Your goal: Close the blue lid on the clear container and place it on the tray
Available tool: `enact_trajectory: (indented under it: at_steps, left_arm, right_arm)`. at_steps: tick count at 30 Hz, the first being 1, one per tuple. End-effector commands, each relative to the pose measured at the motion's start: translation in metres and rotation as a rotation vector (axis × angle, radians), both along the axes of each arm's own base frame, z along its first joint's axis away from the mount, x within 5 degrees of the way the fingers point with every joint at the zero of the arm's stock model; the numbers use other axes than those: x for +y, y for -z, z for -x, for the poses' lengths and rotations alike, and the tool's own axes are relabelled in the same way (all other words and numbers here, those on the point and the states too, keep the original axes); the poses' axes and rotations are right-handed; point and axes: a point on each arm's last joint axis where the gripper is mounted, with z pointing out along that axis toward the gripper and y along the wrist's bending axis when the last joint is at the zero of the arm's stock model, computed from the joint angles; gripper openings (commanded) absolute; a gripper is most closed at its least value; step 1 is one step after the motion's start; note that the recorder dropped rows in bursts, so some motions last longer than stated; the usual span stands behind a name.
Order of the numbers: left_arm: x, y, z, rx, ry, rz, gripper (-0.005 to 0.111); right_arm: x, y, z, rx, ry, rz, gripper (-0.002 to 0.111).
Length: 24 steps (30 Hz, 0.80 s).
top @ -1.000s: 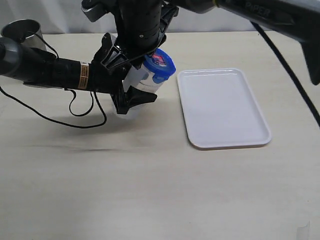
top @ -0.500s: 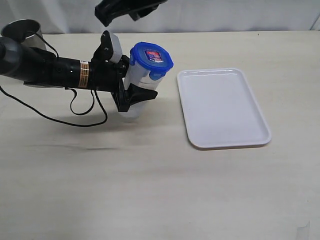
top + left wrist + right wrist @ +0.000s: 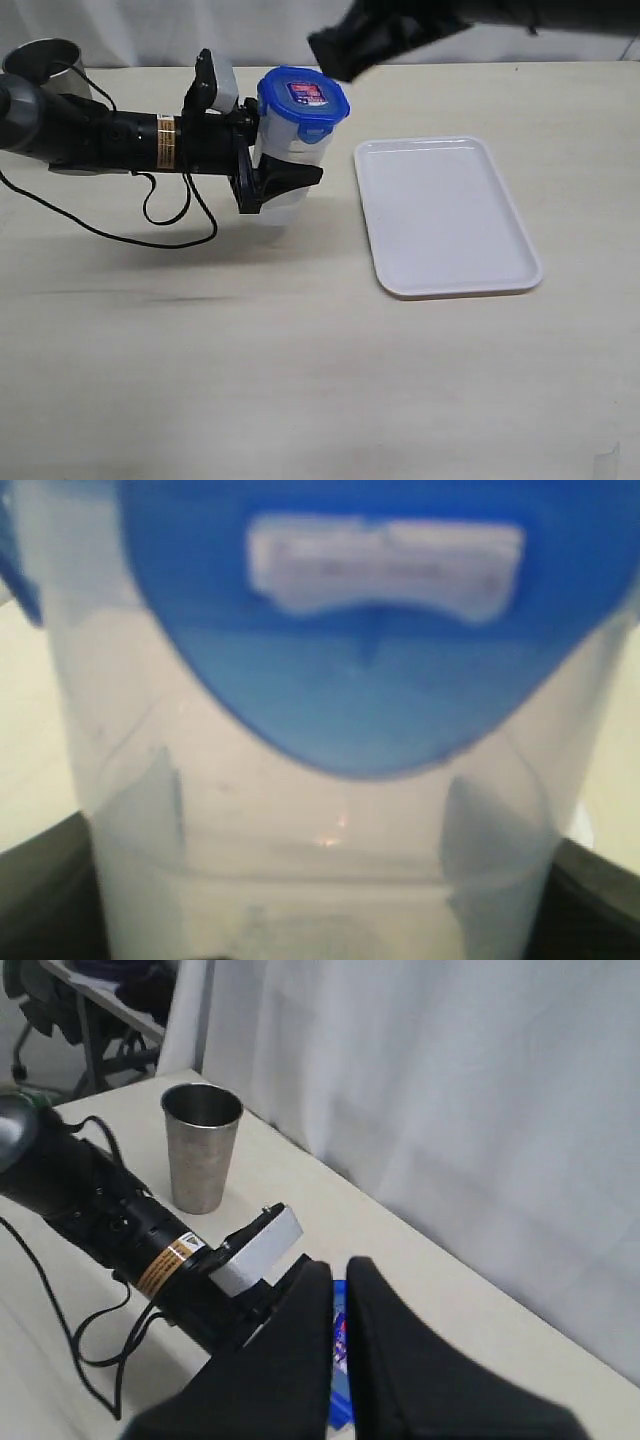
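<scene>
At the far left of the table (image 3: 300, 380) stands a grey stainless steel cup (image 3: 45, 60). Your left fingers (image 3: 285, 180) are clamped around the middle of the tall clear plastic container (image 3: 295, 150), which leans slightly. The round bright-blue lid (image 3: 303, 100) sits on its mouth, sticker facing up. Your right fingers (image 3: 350, 45) hang above and just right of the lid, pressed together on nothing. The flat white rectangular tray (image 3: 445, 215) lies to the right, near the container but apart from it.

Steel cup (image 3: 45, 62) upright on beige table (image 3: 300, 380); white curtain (image 3: 450, 1110) behind.
</scene>
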Motion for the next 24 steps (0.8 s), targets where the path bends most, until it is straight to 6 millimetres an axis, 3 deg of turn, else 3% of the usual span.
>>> enact_trajectory:
  at_steps: [1, 13, 19, 24]
  left_arm:
    - [-0.003, -0.013, 0.001, -0.026, 0.029, 0.091, 0.0]
    - [-0.004, -0.018, 0.003, -0.1, 0.064, 0.134, 0.0]
    - [-0.003, -0.019, 0.003, -0.104, 0.062, 0.134, 0.0]
    - [-0.003, -0.018, 0.003, -0.104, 0.064, 0.133, 0.0]
  right_arm:
    - [-0.028, 0.016, 0.036, -0.065, -0.063, -0.093, 0.005]
    - [-0.105, 0.062, 0.124, -0.158, -0.129, -0.304, 0.005]
    - [-0.127, 0.085, 0.148, -0.218, -0.148, -0.384, 0.005]
    - [-0.141, 0.093, 0.158, -0.221, -0.113, -0.459, 0.005]
